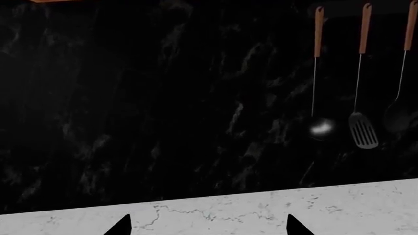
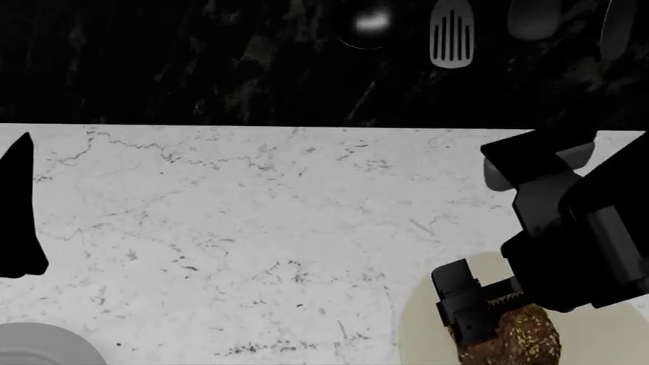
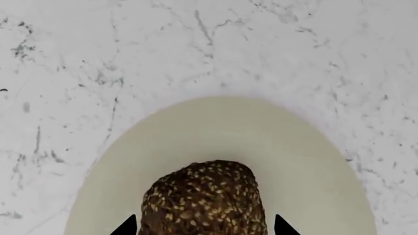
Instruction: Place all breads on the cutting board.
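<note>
A dark brown roll speckled with pale seeds (image 3: 203,200) lies on a round cream plate (image 3: 222,127); the head view has it at the bottom right (image 2: 519,338). My right gripper (image 3: 203,226) reaches down over the plate, open, with a fingertip on each side of the roll and a thin gap showing beside it. My left gripper (image 1: 209,227) is open with nothing between its fingers, held over the white marble counter and facing the black wall. The cutting board is out of view.
A ladle (image 1: 322,128), a slotted spatula (image 1: 363,129) and a spoon (image 1: 398,115) hang on the black marble wall. A round grey plate (image 2: 41,346) shows at the head view's bottom left. Part of my left arm (image 2: 20,220) is at the left edge.
</note>
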